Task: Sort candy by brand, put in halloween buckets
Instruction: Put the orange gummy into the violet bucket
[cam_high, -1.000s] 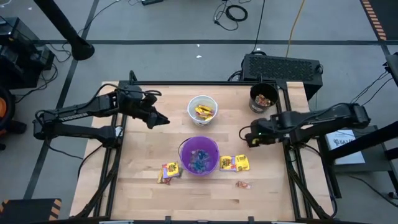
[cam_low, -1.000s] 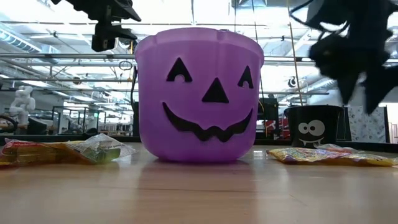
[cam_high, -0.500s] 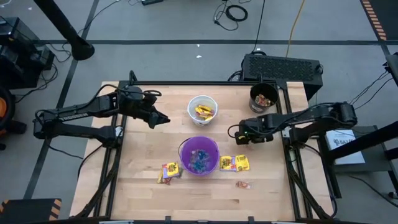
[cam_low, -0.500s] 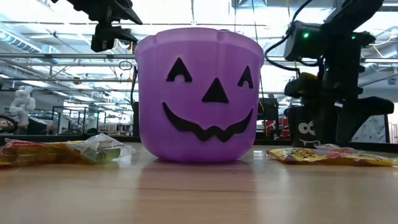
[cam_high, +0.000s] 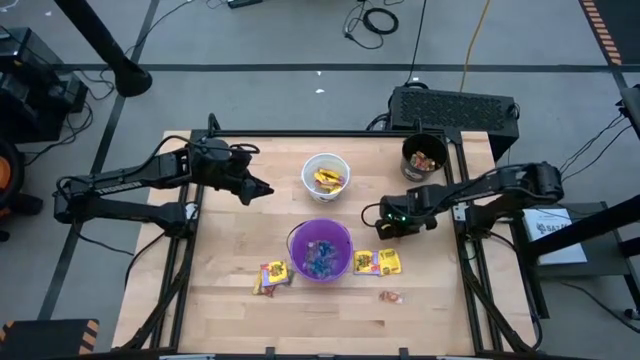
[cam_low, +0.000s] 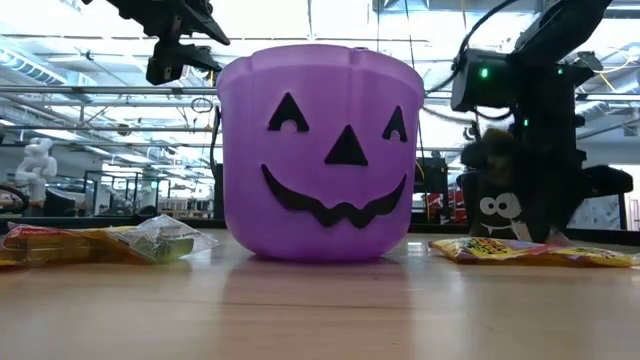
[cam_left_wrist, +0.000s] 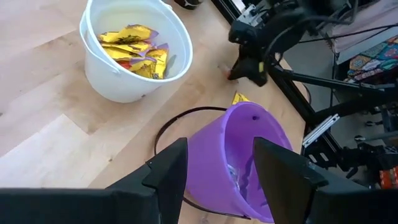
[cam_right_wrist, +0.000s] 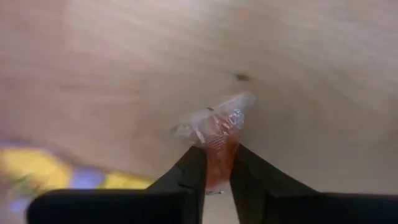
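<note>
A small red candy in a clear wrapper lies on the wooden table to the right of the purple bucket, and my right gripper is shut on it, down at the tabletop. The white bucket holds yellow candy packets. The black bucket stands at the far right. More yellow packets lie on either side of the purple bucket, and a small orange candy lies nearer the front. My left gripper hangs open above the table, left of the white bucket. My right gripper pinches the red candy's body between its two fingers, coming steeply from above. The candy's clear twisted end sticks out beyond the fingertips, close over the wood. Whether the candy still rests on the table I cannot tell.
A black box with a ridged top stands behind the table's far right corner. The purple bucket's black handle lies on the wood beside it. Bare wood lies along the table's front edge.
My right gripper has come down to the tabletop and toward the table's left, nearer the purple bucket. Its fingers, apart a second ago in the low view, now stand together.
</note>
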